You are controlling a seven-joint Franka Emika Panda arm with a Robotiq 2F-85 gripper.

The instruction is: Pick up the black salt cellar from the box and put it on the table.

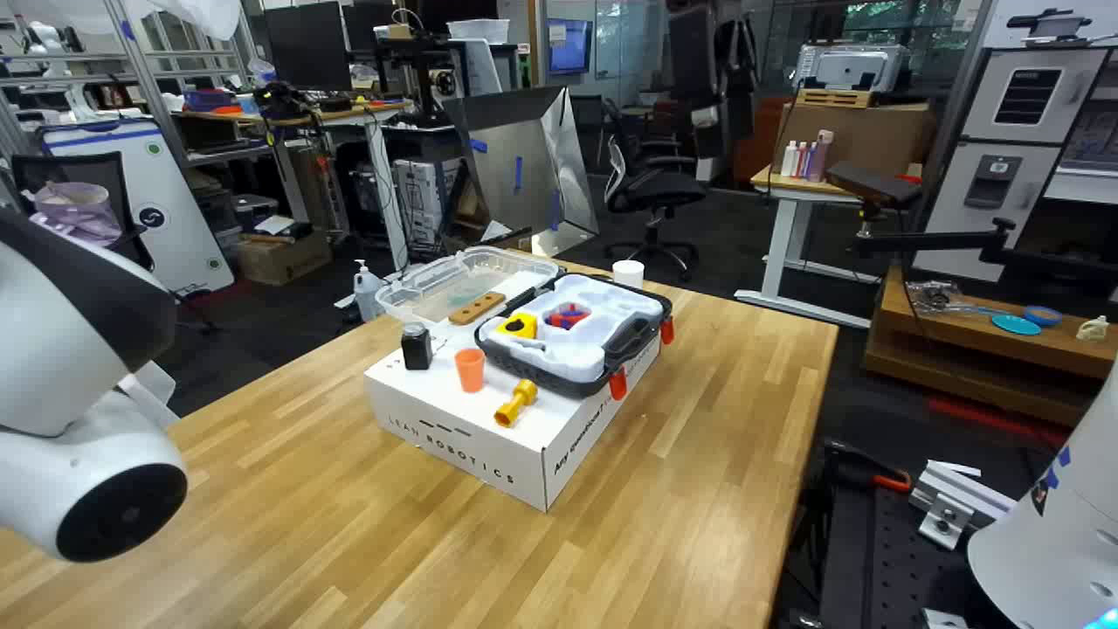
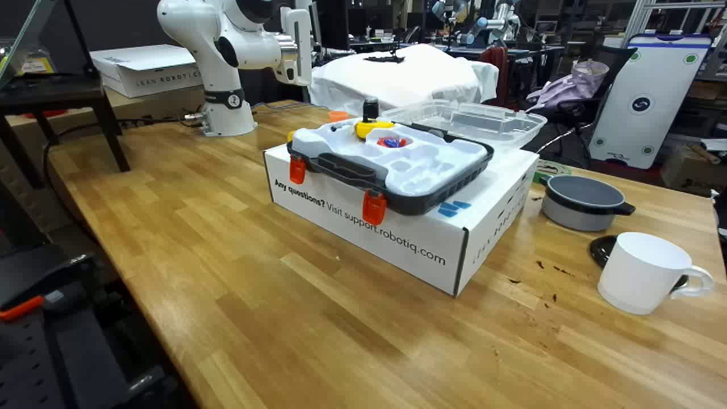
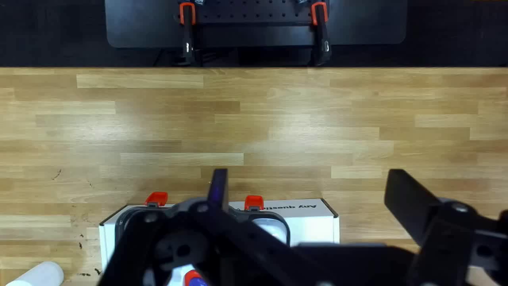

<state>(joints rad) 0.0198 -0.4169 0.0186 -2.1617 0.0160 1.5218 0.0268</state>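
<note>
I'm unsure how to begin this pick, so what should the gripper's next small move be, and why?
Probably shift the gripper toward a spot above the black salt cellar: the jaws stand apart, holding nothing, and the cellar sits upright on the white cardboard box, near an orange cup.

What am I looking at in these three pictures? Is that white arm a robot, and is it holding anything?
Yes, the white arm is a robot. Its pincer works a bit like a hand with two fingers. Two pictures come from cameras standing away from the robot. The picture looking down comes from a camera on the arm itself, so the pincer looks big there.

On the table stand a box, a mug and a pot. On the box are a black shaker, an orange cup, a yellow piece and an open case. The pincer is open, with nothing between its fingers. The job is to move the shaker from the box to the table.
</note>
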